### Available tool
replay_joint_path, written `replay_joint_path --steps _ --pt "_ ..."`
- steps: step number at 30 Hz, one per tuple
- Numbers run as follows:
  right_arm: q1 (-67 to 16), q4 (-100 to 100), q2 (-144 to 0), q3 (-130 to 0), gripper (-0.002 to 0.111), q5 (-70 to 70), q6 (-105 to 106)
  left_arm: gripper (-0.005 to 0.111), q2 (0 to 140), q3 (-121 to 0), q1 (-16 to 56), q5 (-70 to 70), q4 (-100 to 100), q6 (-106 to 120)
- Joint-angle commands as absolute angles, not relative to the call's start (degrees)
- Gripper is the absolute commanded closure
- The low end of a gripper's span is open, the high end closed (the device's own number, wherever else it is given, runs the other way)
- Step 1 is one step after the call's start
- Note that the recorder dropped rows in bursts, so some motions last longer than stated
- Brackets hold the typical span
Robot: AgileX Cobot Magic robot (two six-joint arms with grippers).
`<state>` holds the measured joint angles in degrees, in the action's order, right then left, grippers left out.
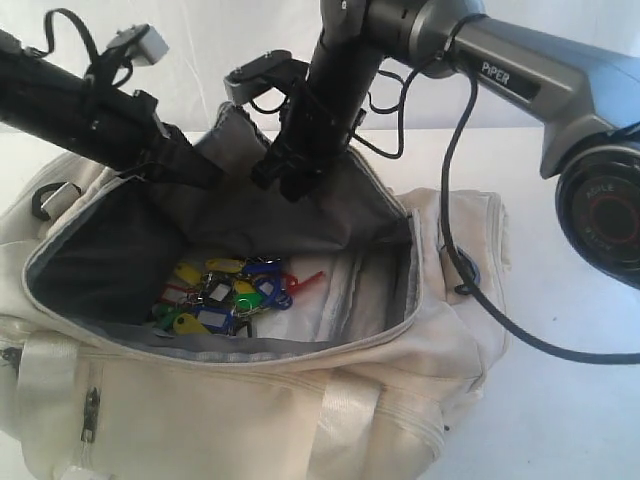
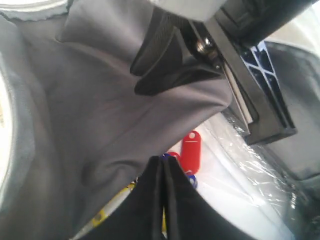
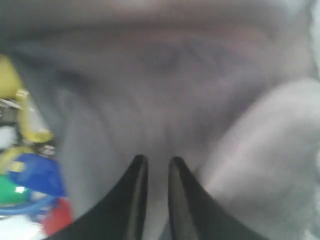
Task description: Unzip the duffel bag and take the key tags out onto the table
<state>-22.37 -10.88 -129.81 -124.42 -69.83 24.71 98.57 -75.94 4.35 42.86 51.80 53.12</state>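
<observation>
The cream duffel bag (image 1: 250, 400) lies unzipped on the white table (image 1: 565, 420), its grey-lined flap (image 1: 330, 215) lifted at the back. The key tags (image 1: 235, 295) lie in a colourful bunch on the bag's floor. My left gripper (image 1: 195, 168) is shut; its closed tips (image 2: 164, 159) sit just above a red tag (image 2: 191, 150). My right gripper (image 1: 287, 185) presses into the flap lining (image 3: 165, 90). Its jaws (image 3: 157, 161) are nearly together with grey fabric between them, and the tags (image 3: 30, 175) lie blurred to one side.
A black cable (image 1: 470, 290) hangs from the right arm over the bag's right end. Clear plastic film (image 2: 250, 165) lines the bag's floor beside the tags. Cream webbing straps (image 1: 345, 420) run down the bag's front.
</observation>
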Motion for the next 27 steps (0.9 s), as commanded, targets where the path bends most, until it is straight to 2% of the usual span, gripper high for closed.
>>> replay_joint_path --steps 1,4,11,24,27 --pt "-22.19 -2.11 -130.36 -124.45 0.098 -69.96 20.93 0.107 102.67 -78.13 5.79 39.87 51.83 52.41" --pt "-22.19 3.54 -130.37 -124.45 0.101 -69.80 18.69 0.107 105.14 -78.40 6.04 35.50 51.33 52.28" --pt "-20.53 9.06 -130.37 -124.45 0.102 -69.96 16.46 0.107 107.29 -78.40 5.93 27.85 32.92 41.24" --pt "-13.60 8.45 -131.30 -124.45 0.102 -69.96 14.66 0.107 107.11 -78.80 5.82 26.79 29.73 40.64" --pt "-13.61 7.40 -129.59 -124.58 0.105 -69.96 15.31 0.107 105.60 -80.82 5.82 28.31 30.15 40.64"
